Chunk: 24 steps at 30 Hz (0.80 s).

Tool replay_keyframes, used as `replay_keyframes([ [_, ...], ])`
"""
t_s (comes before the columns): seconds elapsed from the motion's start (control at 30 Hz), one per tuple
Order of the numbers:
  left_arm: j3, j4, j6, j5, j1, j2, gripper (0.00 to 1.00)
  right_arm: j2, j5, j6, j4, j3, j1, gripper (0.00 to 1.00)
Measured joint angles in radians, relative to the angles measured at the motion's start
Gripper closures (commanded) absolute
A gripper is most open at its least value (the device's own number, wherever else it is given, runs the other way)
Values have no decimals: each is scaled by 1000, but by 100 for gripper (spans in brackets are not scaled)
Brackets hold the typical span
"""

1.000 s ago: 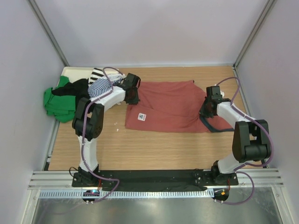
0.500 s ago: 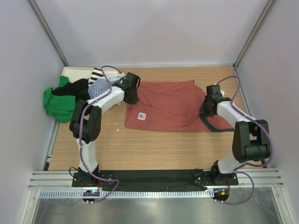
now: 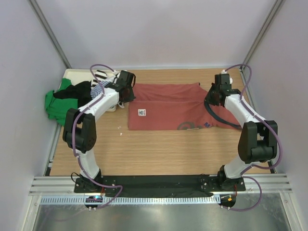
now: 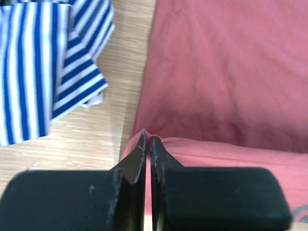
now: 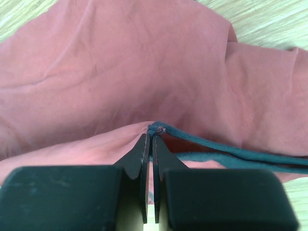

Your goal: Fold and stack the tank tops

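The brick-red tank top lies spread across the middle of the table, folded along its length, with a white label and part of a round logo showing. My left gripper is shut on its left edge. My right gripper is shut on its right edge at the dark grey trim. The navy-and-white striped top lies at the back left and shows in the left wrist view.
A pile of clothes sits at the back left: a green garment, a black one and the striped ones, on a white tray. Dark grey straps trail from the red top at the right. Walls close in both sides.
Both grippers have moved toward the back of the table, lifting the red top by a fold across its middle. The top now lies narrower, with the logo showing.
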Motion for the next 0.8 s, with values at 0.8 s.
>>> replay_keyframes([
  [0.8,325,-60,-10,-8,48,18,100,164,-25,-13,-57,438,-35,99],
])
